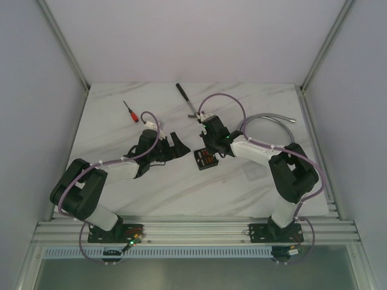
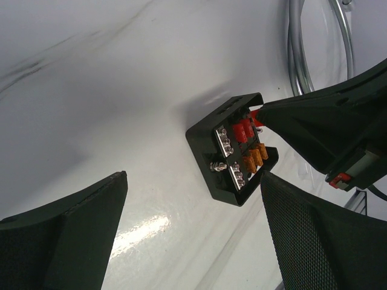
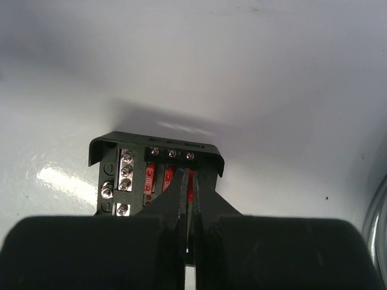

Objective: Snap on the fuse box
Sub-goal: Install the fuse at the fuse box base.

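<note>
**Right gripper (image 3: 189, 181) reaching into the fuse box (image 3: 157, 175), jaws closed together.**
Its tips are touching the red fuses (image 3: 150, 178) inside the box. The left gripper (image 2: 190, 178) is hovering with jaws spread wide, and the box is lying just beyond their tips on the table (image 2: 91, 90).

Table (image 1: 254, 187): white top, faint grey marble veining, glossy. A bright glare patch (image 2: 142, 232) shows on it in the left wrist view.

Enclosure: plain white far panel (image 1: 199, 36), with a matching left panel (image 1: 27, 103) and right panel (image 1: 363, 103).

Frame: aluminium profile. The far-left post (image 1: 63, 42) and far-right post (image 1: 326, 45) rise from the table's far corners.

Near edge: ribbed aluminium rail (image 1: 193, 229) across the full width, with a white slotted strip (image 1: 199, 252) just nearer. Nearest of all is a grey-green surface (image 1: 193, 275); material cannot be told.

Light: even, diffuse, soft shadows only.
</note>
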Controlling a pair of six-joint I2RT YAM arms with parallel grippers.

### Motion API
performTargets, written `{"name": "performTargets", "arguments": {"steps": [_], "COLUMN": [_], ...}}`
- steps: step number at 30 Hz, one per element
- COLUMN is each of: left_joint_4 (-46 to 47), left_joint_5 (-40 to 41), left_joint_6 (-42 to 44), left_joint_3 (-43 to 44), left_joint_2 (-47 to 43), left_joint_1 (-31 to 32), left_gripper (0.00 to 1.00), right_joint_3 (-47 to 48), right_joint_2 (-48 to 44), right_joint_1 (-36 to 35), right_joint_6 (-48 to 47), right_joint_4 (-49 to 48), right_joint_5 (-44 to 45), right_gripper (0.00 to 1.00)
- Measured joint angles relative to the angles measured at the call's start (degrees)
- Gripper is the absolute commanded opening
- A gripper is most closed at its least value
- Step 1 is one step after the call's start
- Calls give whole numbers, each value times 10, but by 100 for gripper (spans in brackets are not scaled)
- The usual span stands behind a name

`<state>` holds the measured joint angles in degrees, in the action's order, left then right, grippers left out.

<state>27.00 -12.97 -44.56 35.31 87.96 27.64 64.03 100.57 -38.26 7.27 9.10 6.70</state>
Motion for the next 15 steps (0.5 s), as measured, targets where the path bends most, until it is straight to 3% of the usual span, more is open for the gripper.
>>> {"name": "performTargets", "arguments": {"steps": [15], "left_joint_4": [0], "left_joint_5": [-2], "left_joint_6": [0], "left_joint_3": [0], "left_joint_2": [2], "left_joint_1": [0], "left_gripper": [100], "right_joint_3": [9], "right_joint_2": [6], "right_joint_1": [-9], "right_joint_6": [5], "right_joint_4": [10], "right_joint_5": [26], "right_gripper": [0]}}
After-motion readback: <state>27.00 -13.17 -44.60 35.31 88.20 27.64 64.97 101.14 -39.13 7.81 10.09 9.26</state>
